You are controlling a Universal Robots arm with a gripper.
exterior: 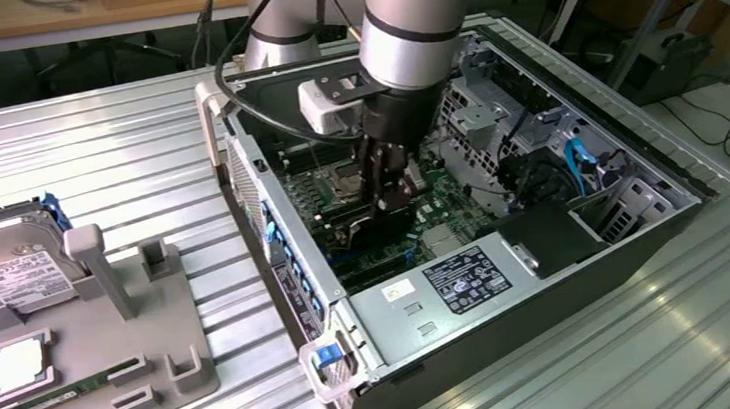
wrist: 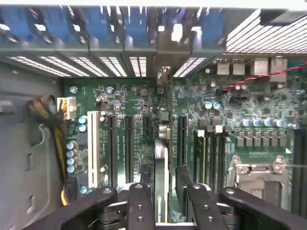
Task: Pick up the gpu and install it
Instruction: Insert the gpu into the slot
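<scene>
Tool opening around gpu, card edge-on between fingers. Inside open computer case, gpu low over green motherboard, among black expansion slots. In exterior view, hard drive sits in grey holder on desk.

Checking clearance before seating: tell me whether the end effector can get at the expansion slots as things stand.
Probably yes. The end effector, opening around the edge-on gpu, hangs inside the open case right above the motherboard's black expansion slots, and nothing visible lies between the card and them.
</scene>
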